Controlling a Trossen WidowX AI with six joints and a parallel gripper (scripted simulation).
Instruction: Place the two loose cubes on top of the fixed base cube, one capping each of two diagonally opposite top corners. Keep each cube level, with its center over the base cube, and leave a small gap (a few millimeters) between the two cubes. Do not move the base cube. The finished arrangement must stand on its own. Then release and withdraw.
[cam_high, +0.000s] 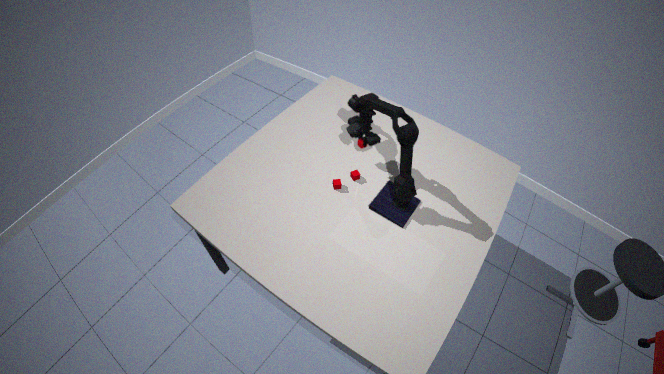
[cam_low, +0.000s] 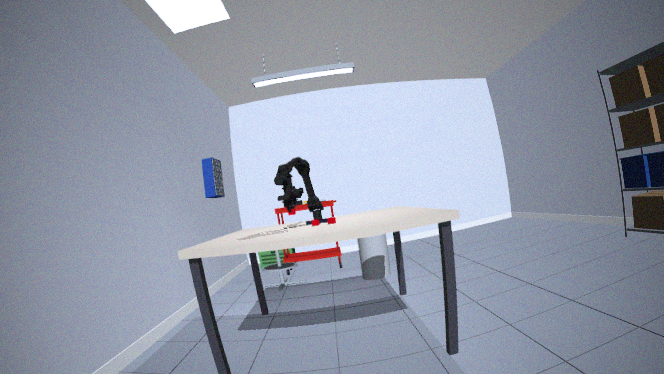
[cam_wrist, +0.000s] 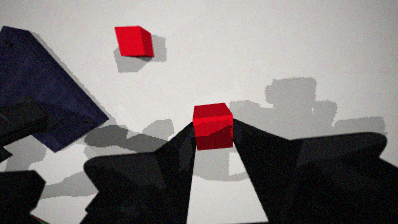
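Note:
My gripper (cam_high: 362, 142) (cam_low: 291, 210) (cam_wrist: 211, 124) is shut on a red cube (cam_high: 360, 144) (cam_low: 291, 212) (cam_wrist: 213, 135). The cube sits between the fingertips, roughly level, and is held a little above the table. A second red cube (cam_high: 355, 175) (cam_low: 315, 222) rests on the table, between the held cube and a third red cube (cam_high: 337, 184) (cam_low: 331, 220). These two stand apart with a gap between them, and nothing is on top of either. The wrist view shows only one resting cube (cam_wrist: 134, 41), at the upper left. All three look alike, so I cannot tell which is the base cube.
The arm's dark blue base plate (cam_high: 390, 207) (cam_wrist: 50, 85) is on the table (cam_high: 280, 200) (cam_low: 400, 220), beside the two resting cubes. The arm arches above the table from there. A stool (cam_high: 595, 295) and a red cart (cam_low: 312, 256) stand off the table.

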